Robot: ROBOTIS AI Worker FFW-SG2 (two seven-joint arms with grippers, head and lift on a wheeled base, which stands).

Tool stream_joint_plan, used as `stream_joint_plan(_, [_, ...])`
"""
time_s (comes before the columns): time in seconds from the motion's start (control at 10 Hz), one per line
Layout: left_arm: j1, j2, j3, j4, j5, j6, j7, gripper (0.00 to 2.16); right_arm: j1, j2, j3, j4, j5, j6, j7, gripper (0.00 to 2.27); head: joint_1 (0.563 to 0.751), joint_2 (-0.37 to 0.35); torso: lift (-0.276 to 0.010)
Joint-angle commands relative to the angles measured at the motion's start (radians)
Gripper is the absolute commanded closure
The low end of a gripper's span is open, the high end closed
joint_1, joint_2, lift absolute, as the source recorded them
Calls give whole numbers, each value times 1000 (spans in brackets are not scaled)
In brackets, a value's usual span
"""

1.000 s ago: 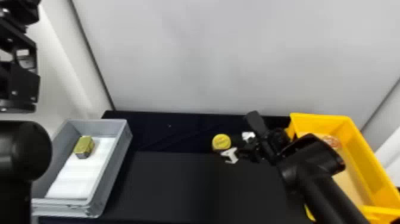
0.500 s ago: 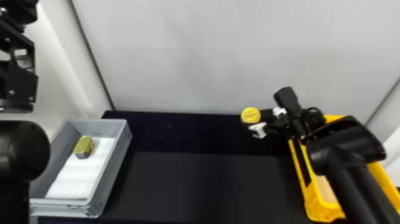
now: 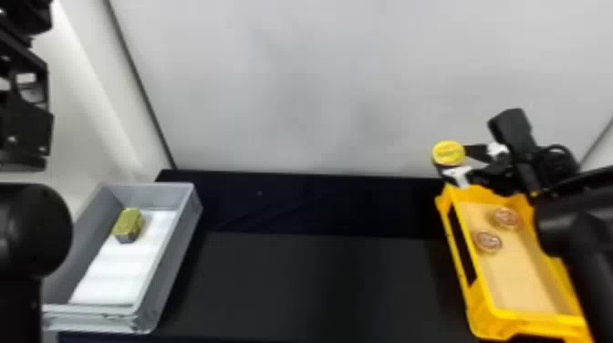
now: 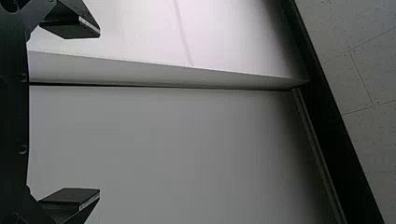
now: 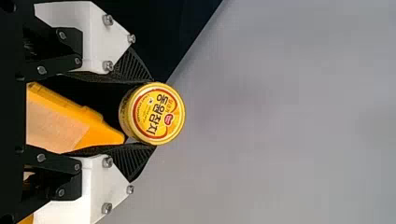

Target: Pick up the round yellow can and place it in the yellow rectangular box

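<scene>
Right gripper (image 3: 452,161), ribbed pads (image 5: 133,69) tight around the yellow can (image 5: 159,113) (flat round lid (image 3: 449,152))

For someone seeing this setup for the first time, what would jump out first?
Probably the round yellow can, gripped between the fingers of the right hand near the far end of the yellow box. Next, that bright box itself on the right, with two round items inside; then the gold block in the grey bin on the left.
</scene>
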Motion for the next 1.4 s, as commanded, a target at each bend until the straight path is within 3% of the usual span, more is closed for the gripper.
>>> stream_joint_plan(0.0, [0, 1, 2, -4, -1, 7, 0, 82, 42, -45, -54, -66, 9, 44, 2, 639, 694, 54, -3])
stream_joint_plan(0.4, [0, 6, 10, -13, -4, 16, -2, 82, 104, -78, -159, -115, 23, 90, 1, 642, 694, 54, -3])
stream_joint_plan(0.9, [2, 7, 13, -18, -6, 22, -3, 82, 170, -86, -261, -98, 17, 144, -10, 642, 694, 54, -3])
stream_joint_plan(1.3, [2, 12, 18, -27, -7, 33, -6, 82, 199, -85, -277, -1, -128, 166, -74, 644, 694, 54, -3])
